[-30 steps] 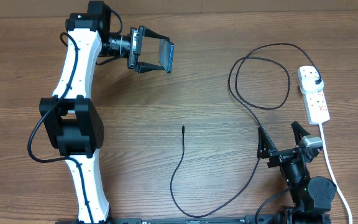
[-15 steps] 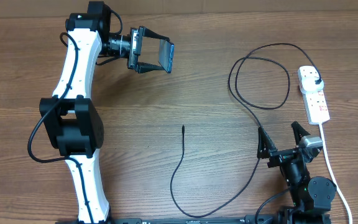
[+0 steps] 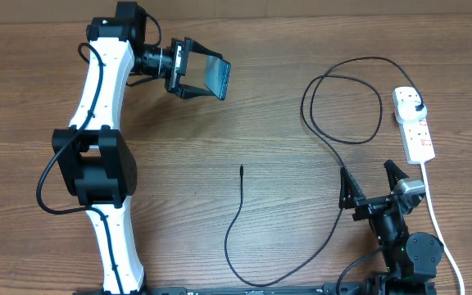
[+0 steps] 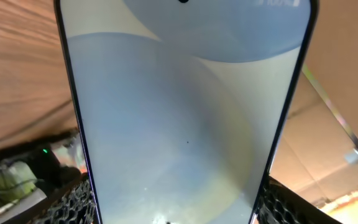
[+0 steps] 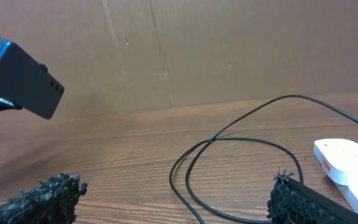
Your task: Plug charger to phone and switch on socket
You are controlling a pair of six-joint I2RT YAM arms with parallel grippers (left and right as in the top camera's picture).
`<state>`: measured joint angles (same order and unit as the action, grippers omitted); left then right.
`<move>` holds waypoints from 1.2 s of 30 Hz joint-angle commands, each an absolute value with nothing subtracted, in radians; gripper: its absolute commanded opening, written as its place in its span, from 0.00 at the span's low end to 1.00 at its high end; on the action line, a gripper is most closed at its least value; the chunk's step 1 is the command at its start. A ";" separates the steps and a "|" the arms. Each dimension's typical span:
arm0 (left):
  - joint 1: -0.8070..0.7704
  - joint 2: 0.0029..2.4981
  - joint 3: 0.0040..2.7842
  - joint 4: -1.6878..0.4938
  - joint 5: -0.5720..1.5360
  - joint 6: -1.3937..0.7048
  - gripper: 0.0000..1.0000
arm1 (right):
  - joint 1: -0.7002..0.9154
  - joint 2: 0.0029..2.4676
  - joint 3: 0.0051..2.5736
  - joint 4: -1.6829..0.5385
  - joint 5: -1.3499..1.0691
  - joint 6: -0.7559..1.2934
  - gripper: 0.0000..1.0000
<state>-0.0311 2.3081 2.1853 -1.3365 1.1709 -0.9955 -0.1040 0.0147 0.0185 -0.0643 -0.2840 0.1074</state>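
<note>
My left gripper (image 3: 201,78) is shut on the phone (image 3: 218,77) and holds it above the table toward the back, a little left of centre; its pale blue screen (image 4: 185,112) fills the left wrist view, and its dark back shows in the right wrist view (image 5: 23,84). The black charger cable (image 3: 334,143) loops by the socket, its plug (image 3: 416,106) is in the strip, and its slim tip (image 3: 242,169) lies free at the table's middle. The white socket strip (image 3: 415,127) lies at the right, also in the right wrist view (image 5: 347,165). My right gripper (image 3: 371,182) is open and empty near the front right, over the cable.
The thick white cord (image 3: 437,221) of the strip runs toward the front right edge. A brown cardboard wall (image 5: 229,50) stands behind the table. The left arm's white links (image 3: 101,106) stretch along the table's left side.
The left gripper has turned the phone slightly, its outer end now a little lower. The right arm and the cable have not moved.
</note>
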 commanded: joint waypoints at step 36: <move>-0.165 2.308 2.214 -1.380 0.513 -1.054 0.04 | -0.099 1.106 0.737 -0.367 -0.840 0.264 1.00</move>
<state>-0.1669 2.3081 2.1860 -1.3769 0.5068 -1.0225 -0.1040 0.9226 0.6571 -0.3988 -0.5686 0.2604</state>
